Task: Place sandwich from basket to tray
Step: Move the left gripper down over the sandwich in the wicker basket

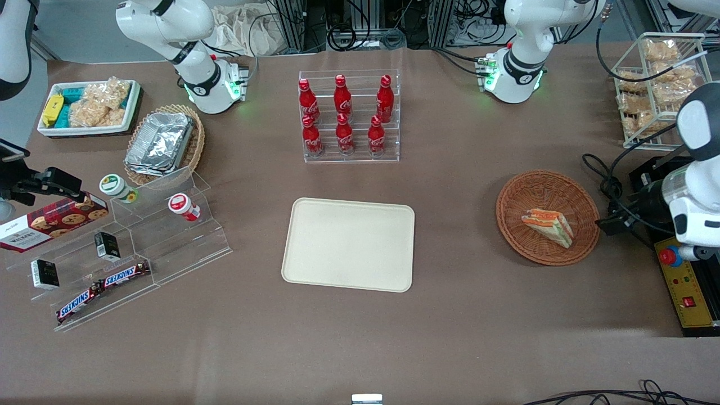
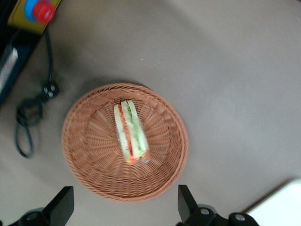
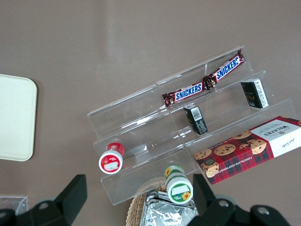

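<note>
Lying on its side in the middle of the basket (image 2: 124,143), wrapped and untouched: the sandwich (image 2: 131,132). Hovering above the basket with fingers (image 2: 61,205) spread wide, wider than the sandwich is thick, and gripping nothing: the gripper (image 2: 124,207). Sitting clear of both fingertips, with the basket's rim between. Resting flat beside the basket, toward the parked arm's end of the table: the tray (image 1: 349,244), seemingly bare. Standing farther from the front camera than the basket: a wire rack of bagged snacks (image 1: 655,84).
</note>
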Controlling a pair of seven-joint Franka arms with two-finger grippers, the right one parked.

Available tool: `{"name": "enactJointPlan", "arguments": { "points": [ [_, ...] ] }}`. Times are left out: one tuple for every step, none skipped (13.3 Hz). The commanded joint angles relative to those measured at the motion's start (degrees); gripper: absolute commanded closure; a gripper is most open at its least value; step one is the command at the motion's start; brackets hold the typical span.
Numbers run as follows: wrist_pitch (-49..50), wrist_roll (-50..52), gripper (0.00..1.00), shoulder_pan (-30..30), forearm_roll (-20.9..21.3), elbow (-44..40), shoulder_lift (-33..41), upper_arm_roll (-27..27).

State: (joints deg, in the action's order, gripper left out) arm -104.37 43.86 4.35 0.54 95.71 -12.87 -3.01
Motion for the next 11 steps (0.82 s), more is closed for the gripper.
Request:
{"name": "enactJointPlan", "arguments": {
  "points": [
    [-6.52, 12.18, 0.01, 0.13, 0.77, 5.78, -0.22, -0.33],
    [-8.98, 13.95, 0.01, 0.22, 0.77, 7.98, -0.75, -0.24],
    [-10.74, 15.62, 0.01, 0.22, 0.86, 9.57, -1.28, -0.24],
    [-11.81, 16.34, 0.01, 0.22, 0.77, 11.23, -2.06, -0.24],
    [-12.77, 16.95, 0.01, 0.22, 0.77, 12.21, -2.59, -0.24],
    [-13.83, 18.78, 0.01, 0.05, 0.86, 13.52, -2.69, -0.24],
    [-15.14, 20.20, 0.01, 0.05, 0.86, 14.67, -2.77, -0.33],
    [-16.20, 21.08, 0.01, -0.04, 0.86, 16.51, -2.78, -0.42],
    [-17.69, 22.13, 0.01, -0.56, 0.86, 18.00, -2.86, -0.50],
    [-19.01, 23.54, 0.01, -0.83, 0.86, 19.58, -3.21, -0.50],
    [-19.89, 24.85, 0.01, -1.01, 0.86, 20.99, -3.48, -0.50]
  ]
}}
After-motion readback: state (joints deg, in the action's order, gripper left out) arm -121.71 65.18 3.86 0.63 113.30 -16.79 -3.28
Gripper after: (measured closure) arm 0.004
